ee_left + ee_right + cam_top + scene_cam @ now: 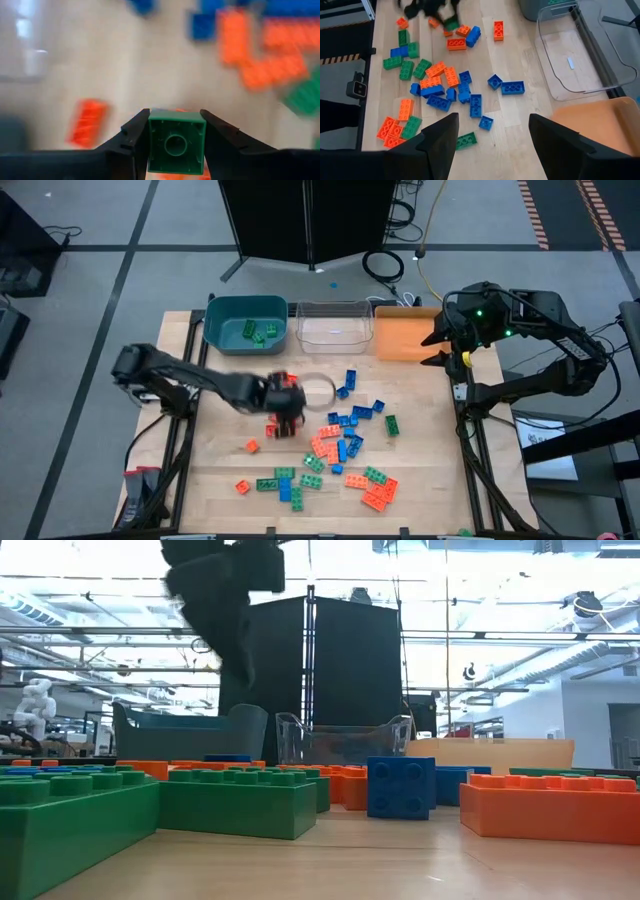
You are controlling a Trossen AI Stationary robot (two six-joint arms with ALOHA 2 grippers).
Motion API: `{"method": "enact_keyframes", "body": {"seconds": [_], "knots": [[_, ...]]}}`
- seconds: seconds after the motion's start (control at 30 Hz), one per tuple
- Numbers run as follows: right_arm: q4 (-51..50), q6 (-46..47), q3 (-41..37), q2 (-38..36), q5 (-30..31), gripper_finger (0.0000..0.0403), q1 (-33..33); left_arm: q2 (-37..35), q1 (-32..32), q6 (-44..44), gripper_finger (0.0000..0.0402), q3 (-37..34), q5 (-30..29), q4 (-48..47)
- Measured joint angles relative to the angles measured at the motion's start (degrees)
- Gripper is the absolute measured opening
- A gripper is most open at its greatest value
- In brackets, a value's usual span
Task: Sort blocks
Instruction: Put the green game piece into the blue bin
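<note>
Green plastic, hard and hollow — that is what the left gripper point(176, 150) has got: one small green brick point(176, 142) pinched between its two fingers, jaws closed about halfway onto the brick's flat side walls, its open underside and centre tube facing the wrist camera. That is the right place to hold it: smooth, parallel faces, stiff enough not to give. It looks very light, so weight is no worry; the risk, I'd say, is slickness, a glossy little brick twisting or popping out if the squeeze is off-centre.

Landmark now: the clear bin point(333, 323), middle of the three at the far edge of the table point(420, 510). Left of it sits the teal bin point(245, 321), with a few green bricks already inside. The left gripper hangs over the table just on the near side of the clear bin, a touch towards the teal one. Nearer the camera from the clear bin lies the loose heap of blocks point(340, 450), green, blue and orange-red, plenty unsorted. Right of the clear bin, the orange bin point(402, 337), and over its far-right side waits the right gripper point(490, 145), jaws wide apart, holding nothing.
</note>
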Motion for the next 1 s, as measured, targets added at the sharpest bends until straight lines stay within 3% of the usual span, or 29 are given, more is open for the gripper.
{"method": "enact_keyframes", "body": {"seconds": [0.23, 0.43, 0.6, 0.73, 0.8, 1.0], "knots": [[0.0, 0.0, 0.0, 0.0, 4.7, 0.0240, 0.0, -11.9, 14.0, -6.7, 0.0143, 0.1, -14.6, -4.4], [0.3, 0.5, 0.0, 0.0, 6.4, 0.0240, 0.0, -17.5, 28.8, -8.0, 0.0143, 0.1, -17.3, -5.2], [2.3, 2.3, 0.0, 0.0, 6.5, 0.0240, 0.0, -18.2, 40.4, -5.9, 0.0143, -2.0, -15.9, -3.9], [4.3, 3.6, 0.0, 0.0, 6.5, 0.0240, 0.0, -17.1, 48.4, -5.0, 0.0143, -7.0, -6.5, 0.2], [4.9, 4.4, 0.0, 0.0, 6.5, 0.0240, 0.0, -16.7, 51.0, -5.0, 0.0143, -9.7, -3.4, 1.2], [6.6, 6.3, 0.0, 0.0, 6.5, 0.0240, 0.0, -15.6, 55.9, -5.5, 0.0143, -15.5, -1.9, 3.9]]}}
